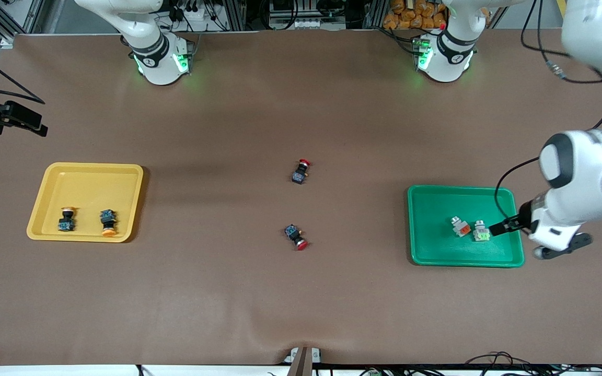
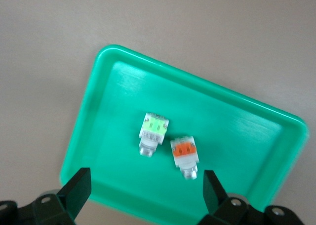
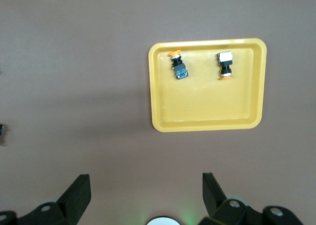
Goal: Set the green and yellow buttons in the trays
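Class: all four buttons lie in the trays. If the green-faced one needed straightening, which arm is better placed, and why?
The left. The left gripper hangs open over the green tray, beside the green-faced button. The right gripper waits, open, above the bare table near the yellow tray.

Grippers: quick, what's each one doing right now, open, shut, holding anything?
Left gripper: open, empty, over the green tray with two buttons in it.
Right gripper: open, empty, over bare table near the yellow tray.

Front cam: high, across the table, facing both arm bases, most of the brown mat in frame. Left wrist cam looks straight down, close over the shallow green plastic tray (image 2: 123, 67). Right wrist cam looks down from higher over the shallow yellow plastic tray (image 3: 207, 123). Front view shares both trays.
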Motion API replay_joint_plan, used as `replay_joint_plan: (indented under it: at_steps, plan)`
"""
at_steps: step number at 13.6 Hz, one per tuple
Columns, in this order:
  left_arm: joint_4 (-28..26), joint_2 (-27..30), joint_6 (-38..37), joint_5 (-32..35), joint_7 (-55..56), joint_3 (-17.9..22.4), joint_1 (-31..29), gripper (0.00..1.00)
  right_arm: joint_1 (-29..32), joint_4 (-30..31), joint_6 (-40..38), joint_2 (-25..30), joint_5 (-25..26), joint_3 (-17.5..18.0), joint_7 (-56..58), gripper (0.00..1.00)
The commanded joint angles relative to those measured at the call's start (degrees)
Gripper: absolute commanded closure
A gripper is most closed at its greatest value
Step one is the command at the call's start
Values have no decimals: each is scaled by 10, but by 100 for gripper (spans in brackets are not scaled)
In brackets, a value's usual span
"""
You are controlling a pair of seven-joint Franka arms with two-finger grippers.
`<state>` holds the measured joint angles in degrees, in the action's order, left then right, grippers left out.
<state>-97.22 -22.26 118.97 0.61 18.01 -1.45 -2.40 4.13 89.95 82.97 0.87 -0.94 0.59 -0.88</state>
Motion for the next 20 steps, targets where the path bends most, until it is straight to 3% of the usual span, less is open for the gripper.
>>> replay_joint_plan:
  at_steps: [1,4,8,11,16,18,20]
  plan:
    - [44,45,-82,8,-7,-7,-6,0,-1,-14,-12,1,5,1,-14,0]
    - [88,77,-120,8,-33,-7,-7,0,-2,-17,-11,-3,1,1,-14,0]
    - [105,139,-185,6,-45,-4,-7,0,0,-38,-22,-8,-1,1,-8,0]
    - [148,152,-253,10,-44,-5,-6,0,-2,-47,-55,-10,8,1,-5,0]
    - [140,193,-272,4,-55,-3,4,0,3,-45,-73,-12,-4,1,-14,0]
    - [120,222,-301,3,-76,20,34,0,-2,-44,-62,-11,-5,3,-14,0]
    - [102,243,-311,4,-96,72,87,0,-1,-44,-48,-11,-7,4,-14,0]
